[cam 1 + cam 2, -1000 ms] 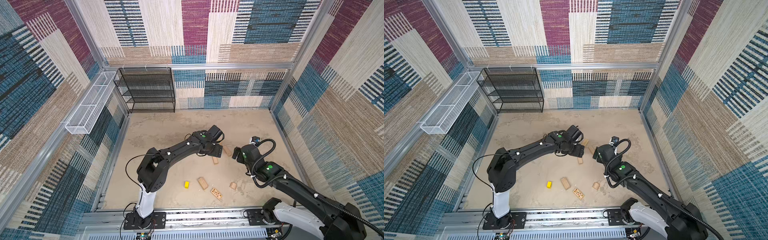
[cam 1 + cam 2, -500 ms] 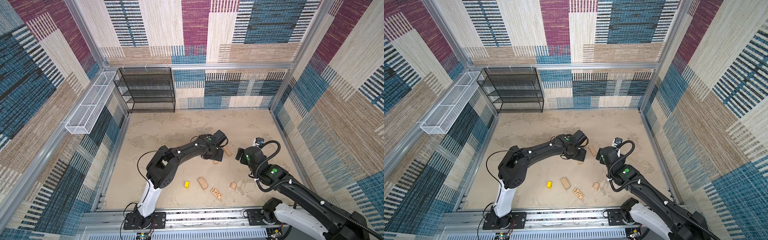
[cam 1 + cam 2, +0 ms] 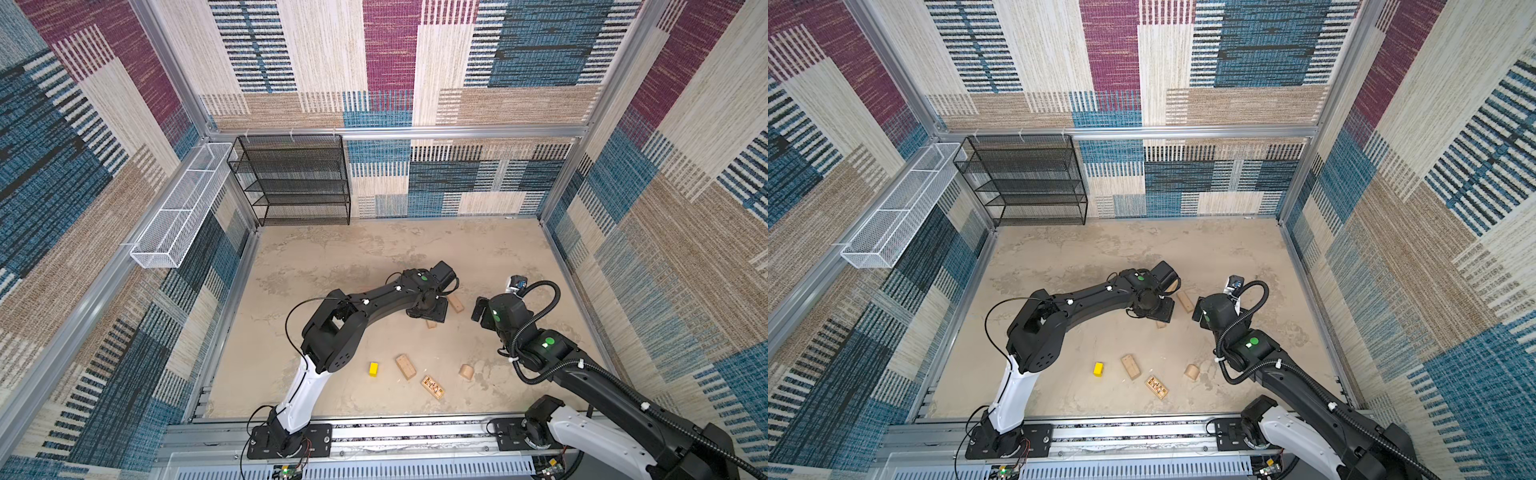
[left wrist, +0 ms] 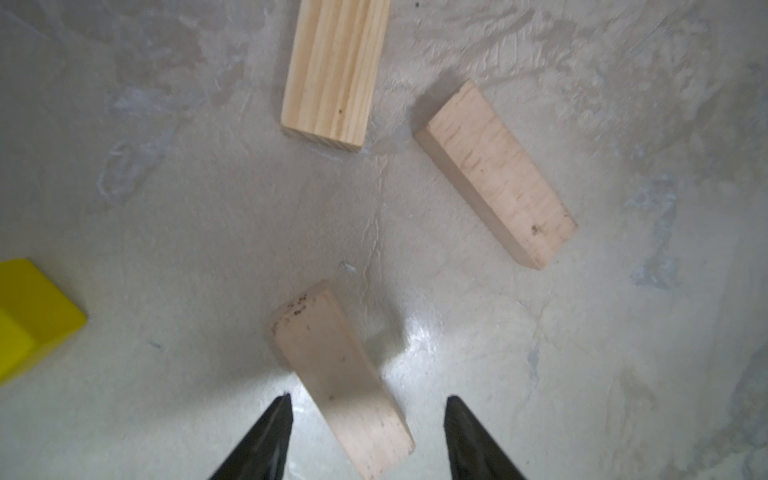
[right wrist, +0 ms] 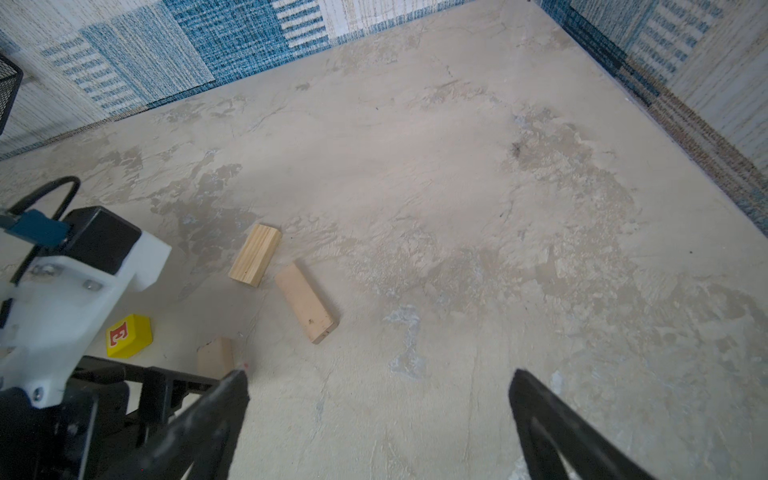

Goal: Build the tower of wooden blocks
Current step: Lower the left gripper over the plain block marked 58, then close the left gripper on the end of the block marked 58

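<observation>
The wood blocks lie scattered singly on the table (image 3: 332,266), none resting on another.

The left gripper (image 4: 368,397) hangs low over the table with its fingers (image 4: 274,440) spread. A short pale block (image 4: 340,374) lies askew between them, with a gap showing on each side, so they straddle it without touching it. In both top views only one end of this block (image 3: 431,324) (image 3: 1161,324) peeks out from under the gripper.

Just ahead of the left gripper lie two more oblongs, a grained block (image 4: 332,75) and a long pale block (image 4: 494,174). Their far ends are close together and their near ends splay apart. Off to one side of the left gripper sits a lettered yellow block (image 5: 129,336), with a red letter on its face.

Well apart from the left gripper, toward the front edge of the table, four more pieces lie in a loose row: a plain yellow block (image 3: 373,368), a tan block (image 3: 405,366), a patterned block (image 3: 432,387) and a rounded piece (image 3: 466,372).

The right gripper (image 5: 379,374) hovers near the left gripper, across the two splayed oblongs from it. Its fingers (image 5: 216,415) are spread wide, with only bare table between them.
</observation>
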`<act>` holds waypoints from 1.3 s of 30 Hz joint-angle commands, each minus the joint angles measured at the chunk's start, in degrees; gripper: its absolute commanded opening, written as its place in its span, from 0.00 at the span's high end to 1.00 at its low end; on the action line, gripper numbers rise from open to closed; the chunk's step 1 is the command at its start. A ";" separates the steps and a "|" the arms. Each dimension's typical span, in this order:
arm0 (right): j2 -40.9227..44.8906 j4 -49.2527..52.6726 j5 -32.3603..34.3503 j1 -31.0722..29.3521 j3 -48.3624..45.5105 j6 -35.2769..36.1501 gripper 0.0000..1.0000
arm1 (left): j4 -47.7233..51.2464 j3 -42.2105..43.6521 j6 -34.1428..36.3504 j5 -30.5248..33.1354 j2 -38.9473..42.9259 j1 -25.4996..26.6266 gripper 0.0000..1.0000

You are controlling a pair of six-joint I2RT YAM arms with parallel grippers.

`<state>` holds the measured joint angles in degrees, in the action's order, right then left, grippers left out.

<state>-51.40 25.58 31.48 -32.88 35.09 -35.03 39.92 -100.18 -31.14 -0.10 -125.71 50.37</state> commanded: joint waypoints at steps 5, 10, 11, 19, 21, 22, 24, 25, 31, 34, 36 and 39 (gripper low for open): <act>-0.31 0.05 0.85 0.03 0.09 1.34 0.00 | 2.49 -2.17 2.12 1.58 -1.86 0.01 0.38; -1.01 -0.26 0.77 0.07 0.42 2.11 0.00 | 2.73 -2.21 2.30 1.94 -2.32 -0.05 0.41; -1.15 -0.36 0.73 0.01 0.42 2.27 0.00 | 2.87 -2.15 2.39 2.10 -2.42 -0.05 0.41; -2.17 -1.63 0.59 -0.01 0.57 3.21 0.00 | 4.33 -2.20 3.22 3.65 -2.53 -0.01 0.45; -2.39 -1.96 0.42 -0.03 0.46 3.33 0.00 | 4.48 -2.11 3.53 3.87 -2.48 -0.05 0.50; -2.60 -2.09 0.34 -0.03 0.48 3.43 0.00 | 4.70 -2.08 3.55 4.01 -2.41 -0.01 0.51; -2.96 -2.33 0.33 0.05 0.45 3.56 0.00 | 4.84 -2.04 3.64 4.22 -2.35 -0.01 0.55; -3.02 -2.38 0.31 -0.01 0.37 3.64 0.00 | 4.96 -2.12 3.64 4.32 -2.32 -0.01 0.56; -3.45 -2.86 0.14 -0.05 0.33 3.91 0.00 | 4.95 -2.08 3.76 3.84 -2.61 -0.06 0.73; -3.67 -2.91 0.16 -0.03 0.15 3.91 0.00 | 5.03 -2.02 3.69 3.55 -2.65 -0.01 0.79; -3.62 -2.99 0.07 0.01 0.07 3.91 0.00 | 5.07 -2.08 3.78 3.43 -2.69 -0.03 0.83; -3.54 -3.10 0.07 -0.01 -0.02 3.87 0.00 | 5.19 -2.13 3.80 3.51 -2.65 -0.01 0.84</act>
<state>-54.96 24.69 31.44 -32.88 35.16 -31.20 43.99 -101.89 -28.29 3.07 -128.25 50.37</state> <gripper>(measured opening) 0.999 0.285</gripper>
